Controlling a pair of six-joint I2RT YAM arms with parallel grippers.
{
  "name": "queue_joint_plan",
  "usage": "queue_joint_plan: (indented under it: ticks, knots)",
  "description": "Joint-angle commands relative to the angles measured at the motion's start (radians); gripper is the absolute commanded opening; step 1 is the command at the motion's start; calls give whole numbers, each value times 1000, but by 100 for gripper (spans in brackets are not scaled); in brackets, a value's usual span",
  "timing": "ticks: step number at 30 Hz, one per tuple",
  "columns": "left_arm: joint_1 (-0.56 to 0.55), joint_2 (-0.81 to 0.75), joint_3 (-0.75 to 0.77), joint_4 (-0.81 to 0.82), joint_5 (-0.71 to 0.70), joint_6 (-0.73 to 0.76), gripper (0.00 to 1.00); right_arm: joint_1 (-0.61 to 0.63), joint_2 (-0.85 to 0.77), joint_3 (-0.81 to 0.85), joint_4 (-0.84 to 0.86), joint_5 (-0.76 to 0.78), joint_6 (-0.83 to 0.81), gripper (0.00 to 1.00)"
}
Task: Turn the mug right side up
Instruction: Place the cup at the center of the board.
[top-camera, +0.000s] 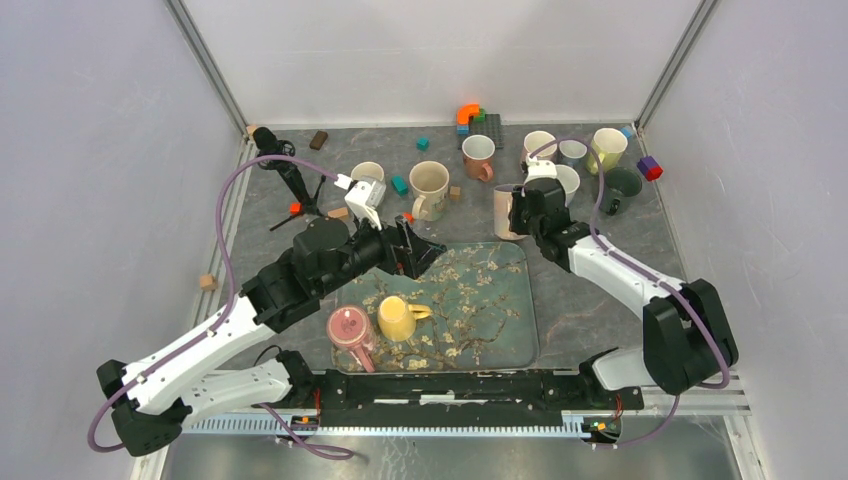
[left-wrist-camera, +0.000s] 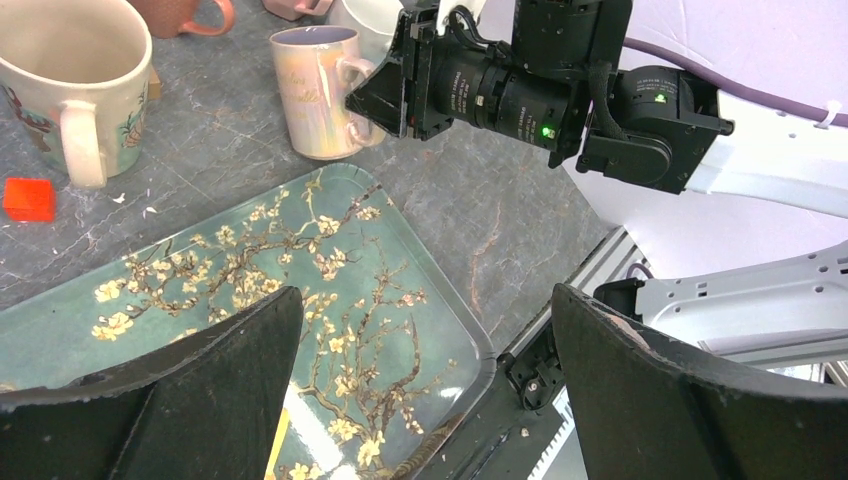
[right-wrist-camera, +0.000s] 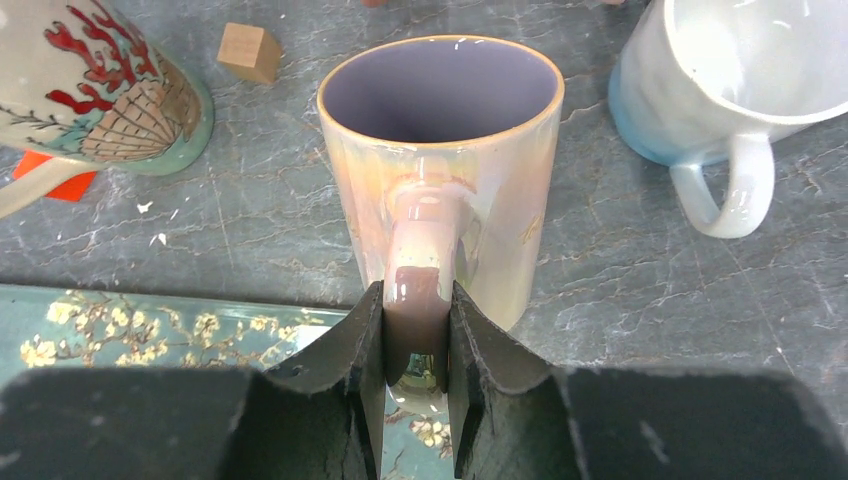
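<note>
Your right end effector (right-wrist-camera: 415, 295) is closed narrow on the handle of the pearly pink glazed ceramic mug with the lilac inside (right-wrist-camera: 440, 170), one black finger pressed against each side of the handle loop. That mug is tilted, mouth toward the back, with its base off the dark grey marbled desk (top-camera: 575, 320). It hangs just off the far right corner of the teal metal tray printed with white blossom branches (top-camera: 500, 300), and its handle points back toward the right arm.

Your left end effector (top-camera: 415, 250) is spread wide and holds nothing. It hangs over the far left part of the tray, with both fingers apart from everything below them.

Left of the held mug, in the right wrist view, you see the cream ceramic mug painted with red coral and a shell (right-wrist-camera: 110, 90), near but not touching it. A small plain wooden cube (right-wrist-camera: 249, 52) lies between the two, farther back. On the other side stands a white mug with a pale blue base (right-wrist-camera: 730, 80), upright and just apart.

A yellow ceramic mug (top-camera: 398, 318) and a pink cup (top-camera: 348, 328) sit side by side on the near left part of the tray. You can tell from above that they are upside down.
</note>
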Motion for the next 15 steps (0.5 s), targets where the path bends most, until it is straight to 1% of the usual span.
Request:
queue_joint_plan:
  ticks: [1, 5, 11, 15]
  knots:
    - [5, -15, -5, 9, -1, 54, 100, -9, 2, 39, 176, 76, -40, 0]
    - [4, -10, -3, 10, 1, 56, 100, -10, 9, -21, 256, 82, -51, 0]
    - [4, 1, -2, 5, 4, 59, 100, -10, -5, -189, 448, 39, -34, 0]
    - [4, 10, -2, -1, 6, 63, 100, -9, -1, -264, 532, 9, -14, 0]
